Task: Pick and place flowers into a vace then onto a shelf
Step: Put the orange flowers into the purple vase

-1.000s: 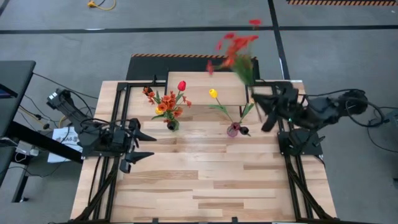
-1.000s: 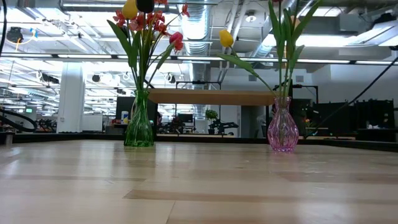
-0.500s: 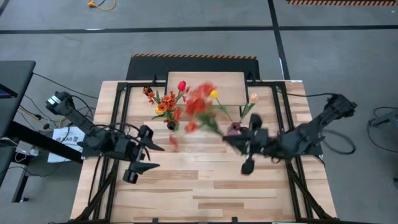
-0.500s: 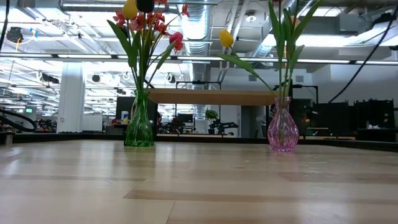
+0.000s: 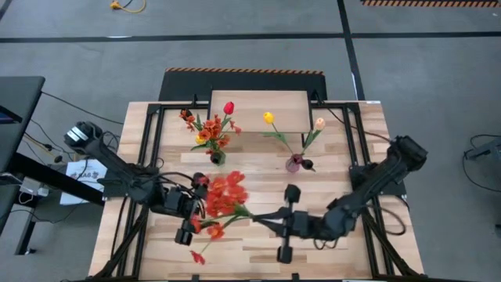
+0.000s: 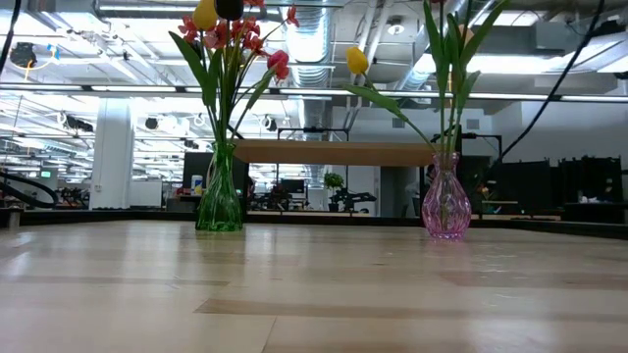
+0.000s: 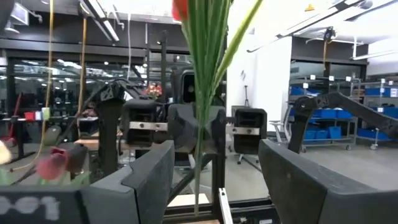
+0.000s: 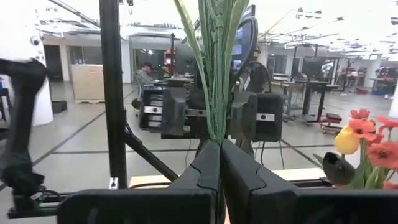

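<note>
Red-orange blossoms on a thin green stem make up the spray (image 5: 221,202) now in play, held above the near half of the desk (image 5: 329,251), left of its middle. It looks light and top-heavy: a soft cluster of small red petals and floppy leaves over a stem that is probably wire-cored plastic, springy rather than stiff, and smooth enough to swivel in a loose pinch. The bare lower stem is the place to take it; squeezing the blossoms would crush or shed them.

That is where the right gripper (image 8: 220,163) has it, fingers closed tight on the stalk, reaching in from the desk's right edge. The left gripper (image 5: 190,211) sits just beside the blossoms with its fingers partly open and the stem (image 7: 200,93) standing between them, not touching as far as the wrist view lets me judge.

Farther back, a green vase (image 6: 220,196) already carries red, yellow and orange flowers (image 5: 210,129), and a pink vase (image 6: 446,204) holds a yellow tulip (image 5: 268,118) and a cream one. Behind both, against the far edge, stands the shelf (image 5: 293,102), its plank top bare.
</note>
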Tool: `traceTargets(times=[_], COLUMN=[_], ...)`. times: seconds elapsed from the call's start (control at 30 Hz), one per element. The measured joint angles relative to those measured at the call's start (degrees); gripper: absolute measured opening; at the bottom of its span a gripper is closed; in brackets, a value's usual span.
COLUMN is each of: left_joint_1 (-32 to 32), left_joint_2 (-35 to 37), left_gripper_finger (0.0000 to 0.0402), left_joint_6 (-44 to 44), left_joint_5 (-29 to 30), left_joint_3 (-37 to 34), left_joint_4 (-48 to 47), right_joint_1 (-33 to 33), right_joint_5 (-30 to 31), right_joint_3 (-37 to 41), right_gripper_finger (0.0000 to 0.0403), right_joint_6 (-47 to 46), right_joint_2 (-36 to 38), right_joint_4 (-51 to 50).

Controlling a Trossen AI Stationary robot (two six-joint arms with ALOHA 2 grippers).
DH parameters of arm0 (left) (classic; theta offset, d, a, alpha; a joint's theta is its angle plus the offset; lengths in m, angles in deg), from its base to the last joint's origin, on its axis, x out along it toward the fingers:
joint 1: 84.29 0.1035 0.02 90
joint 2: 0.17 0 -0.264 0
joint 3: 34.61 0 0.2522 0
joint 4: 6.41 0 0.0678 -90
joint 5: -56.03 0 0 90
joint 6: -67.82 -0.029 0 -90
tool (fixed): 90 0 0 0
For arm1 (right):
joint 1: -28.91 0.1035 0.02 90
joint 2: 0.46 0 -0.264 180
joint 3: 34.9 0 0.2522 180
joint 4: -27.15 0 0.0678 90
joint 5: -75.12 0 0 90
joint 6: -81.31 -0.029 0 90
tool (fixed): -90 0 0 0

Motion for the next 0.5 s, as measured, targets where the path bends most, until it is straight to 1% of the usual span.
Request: traceTargets(times=[0.1, 0.17, 0.37, 0.5], left_joint_1=[0.00, 0.00, 0.00, 0.00], left_joint_2=[-2.18, -3.35, -6.93, -8.39], left_gripper_finger=[0.0224, 0.0224, 0.0224, 0.0224], left_joint_6=[0.04, 0.01, -0.26, -0.44], left_joint_5=[-0.28, -0.35, -0.19, 1.37], left_joint_3=[0.05, 0.65, 2.67, 3.90], left_joint_4=[1.70, 1.76, 1.85, 1.79], right_joint_1=[-0.71, -1.09, -3.38, -3.94], right_joint_5=[0.26, 0.46, 0.68, 0.84], right_joint_3=[0.00, 0.00, 0.00, 0.00], right_gripper_finger=[0.0000, 0.0000, 0.0000, 0.0000], right_joint_6=[0.87, 0.69, -3.40, -4.46], right_joint_2=[-2.87, -4.11, -7.77, -9.02], right_joint_4=[3.19, 3.60, 4.81, 6.54])
